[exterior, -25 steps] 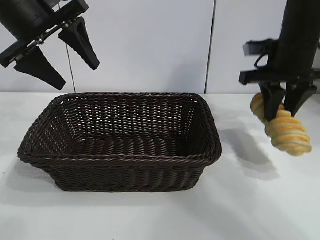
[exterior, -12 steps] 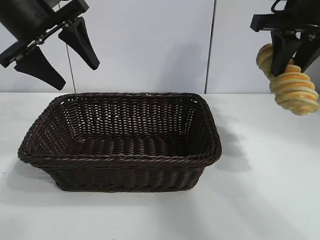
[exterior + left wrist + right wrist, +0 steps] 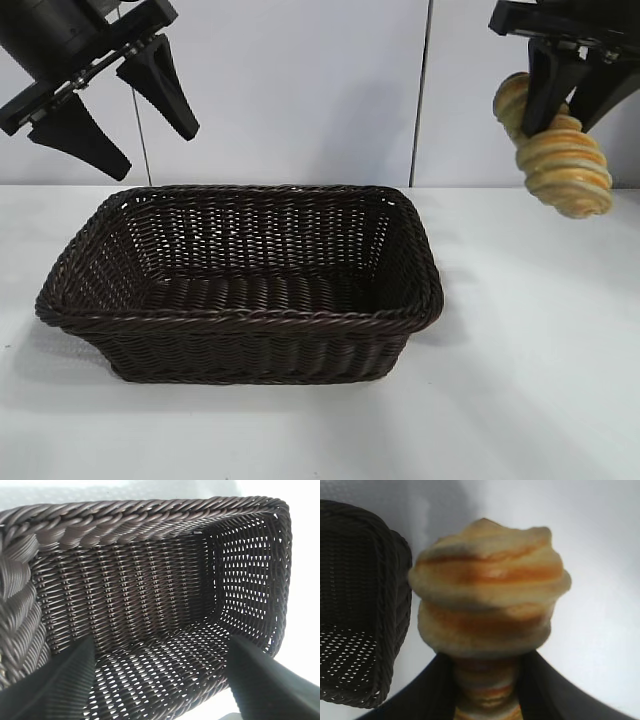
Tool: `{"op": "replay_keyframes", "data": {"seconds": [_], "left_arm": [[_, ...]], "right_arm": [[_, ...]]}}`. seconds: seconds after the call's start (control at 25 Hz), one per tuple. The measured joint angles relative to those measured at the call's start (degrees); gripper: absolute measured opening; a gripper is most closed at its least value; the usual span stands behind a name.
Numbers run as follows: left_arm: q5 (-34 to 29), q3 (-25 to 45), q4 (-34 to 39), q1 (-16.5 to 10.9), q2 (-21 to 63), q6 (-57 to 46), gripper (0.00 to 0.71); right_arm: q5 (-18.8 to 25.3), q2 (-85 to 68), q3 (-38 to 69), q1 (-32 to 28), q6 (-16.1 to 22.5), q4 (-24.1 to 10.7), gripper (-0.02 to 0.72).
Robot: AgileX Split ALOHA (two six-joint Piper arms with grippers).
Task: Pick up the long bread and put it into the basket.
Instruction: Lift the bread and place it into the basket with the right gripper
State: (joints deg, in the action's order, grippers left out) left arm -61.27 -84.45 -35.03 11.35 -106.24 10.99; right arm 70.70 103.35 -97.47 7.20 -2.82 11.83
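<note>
Item: long bread (image 3: pixel 560 160), pinched mid-length in my right jaws (image 3: pixel 572 98), high over the tabletop (image 3: pixel 520 380), right of the basket (image 3: pixel 240 315); long axis tilted, lower end toward camera. Left jaws (image 3: pixel 118 108) spread above the basket's left end.

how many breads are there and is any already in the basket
1. The long bread hangs in the air, clamped in the right pincer, up and to the right of the basket, not over it. The basket's visible interior holds nothing. The left pincer hovers open above the basket's left end.
</note>
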Motion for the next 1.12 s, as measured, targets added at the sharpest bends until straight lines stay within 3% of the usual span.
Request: {"op": "replay_keyframes", "data": {"seconds": [0.2,0.44,0.84,1.12], "left_arm": [[0.0,0.0,0.1,0.0,0.0,0.0,0.533],[0.0,0.0,0.1,0.0,0.0,0.0,0.533],[0.0,0.0,0.1,0.0,0.0,0.0,0.533],[0.0,0.0,0.1,0.0,0.0,0.0,0.533]], "right_arm": [[0.0,0.0,-0.2,1.7,0.0,0.6,0.265],[-0.8,1.6,-0.2,9.4,0.0,0.8,0.265],[-9.5,6.9,-0.3,21.9,0.0,1.1,0.265],[-15.4,12.4,-0.3,24.8,0.0,1.3,0.264]]}}
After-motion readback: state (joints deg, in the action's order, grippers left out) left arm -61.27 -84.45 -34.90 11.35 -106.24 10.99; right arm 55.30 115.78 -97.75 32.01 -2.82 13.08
